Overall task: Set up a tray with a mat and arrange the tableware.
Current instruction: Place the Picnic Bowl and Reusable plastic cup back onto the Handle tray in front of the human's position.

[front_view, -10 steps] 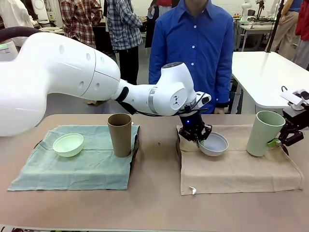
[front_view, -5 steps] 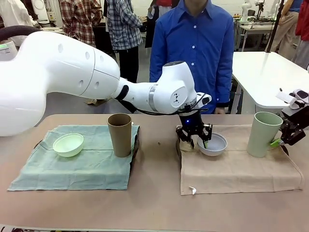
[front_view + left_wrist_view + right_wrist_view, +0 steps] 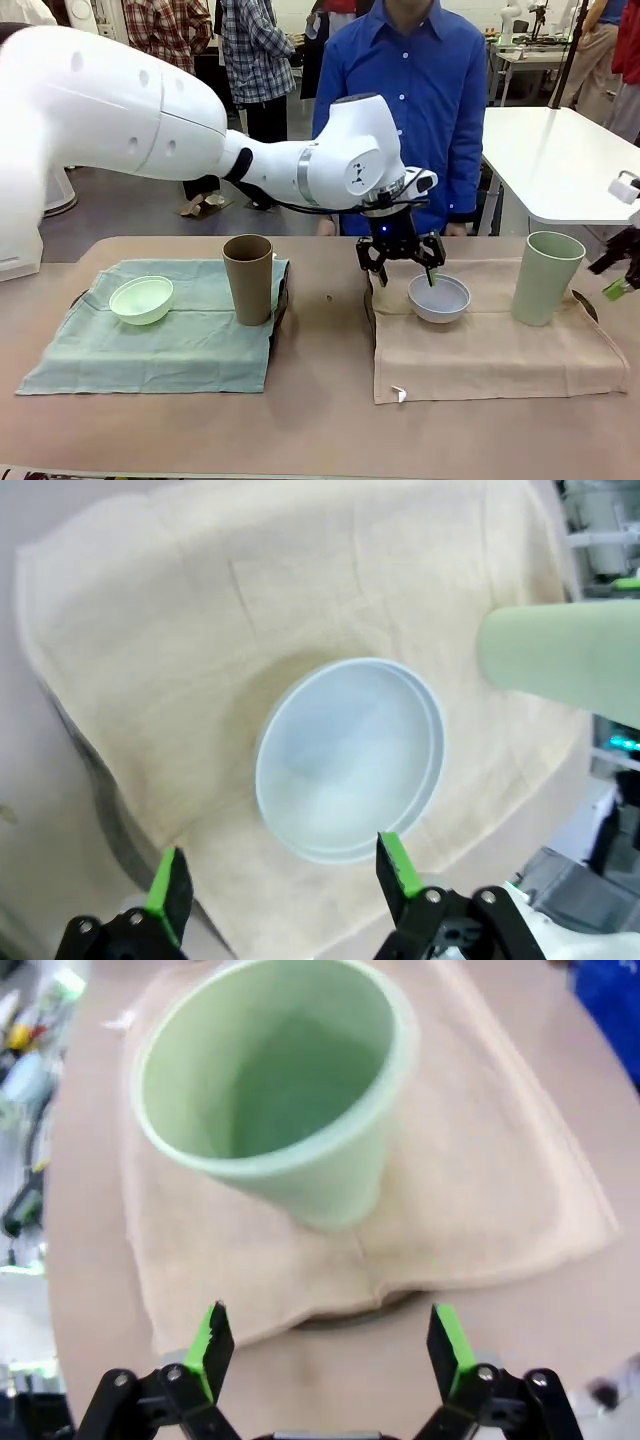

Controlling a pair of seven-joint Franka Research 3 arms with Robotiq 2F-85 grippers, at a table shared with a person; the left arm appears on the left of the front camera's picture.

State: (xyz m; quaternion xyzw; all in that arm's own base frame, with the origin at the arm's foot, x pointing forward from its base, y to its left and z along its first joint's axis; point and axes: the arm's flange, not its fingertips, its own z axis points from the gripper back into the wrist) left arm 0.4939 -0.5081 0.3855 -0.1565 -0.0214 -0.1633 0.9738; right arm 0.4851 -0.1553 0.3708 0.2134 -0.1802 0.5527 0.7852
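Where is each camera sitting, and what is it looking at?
Front view: between the arms, facing the person across the table; left end effector above the white bowl.
Left wrist view: looks down its green fingers at the white bowl.
Right wrist view: looks along its fingers at the pale green cup.
Shared: cup and beige mat.

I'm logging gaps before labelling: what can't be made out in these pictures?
- Tray under the beige mat: covered; a dark edge peeks out in both wrist views.
- Right gripper: cut by the front view's right edge.
- Pale green cup: cut off by the left wrist view's edge.
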